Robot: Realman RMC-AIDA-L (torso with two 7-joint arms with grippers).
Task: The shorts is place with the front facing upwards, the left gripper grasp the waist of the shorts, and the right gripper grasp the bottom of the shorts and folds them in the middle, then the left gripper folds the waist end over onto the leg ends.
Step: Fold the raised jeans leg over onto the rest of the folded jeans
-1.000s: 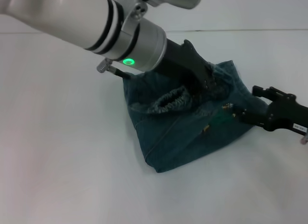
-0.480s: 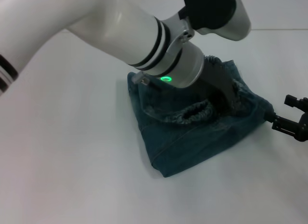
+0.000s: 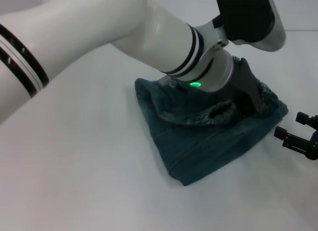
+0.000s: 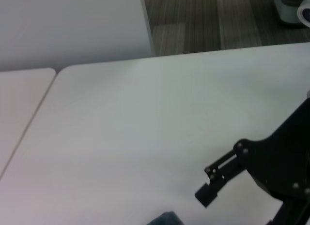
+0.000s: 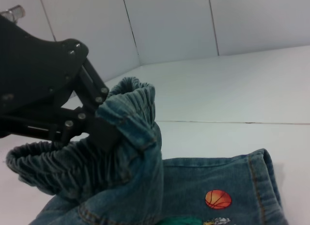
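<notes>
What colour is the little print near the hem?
Orange, a basketball print on the shorts; right wrist view shows it best.

Left tool [image 3: 251,99] reaches low rightward, clamped; right tool [image 3: 293,134] low, apart.

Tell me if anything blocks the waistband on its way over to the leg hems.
Nothing visible does. The left gripper holds the waist raised above the shorts; the right gripper sits off to the side, clear of the denim.

White table [image 3: 89,156]. Second white table [image 4: 19,104] just beside it, seam between. Beyond the table, grey wall panels [image 5: 169,26] and striped floor [image 4: 213,22].
</notes>
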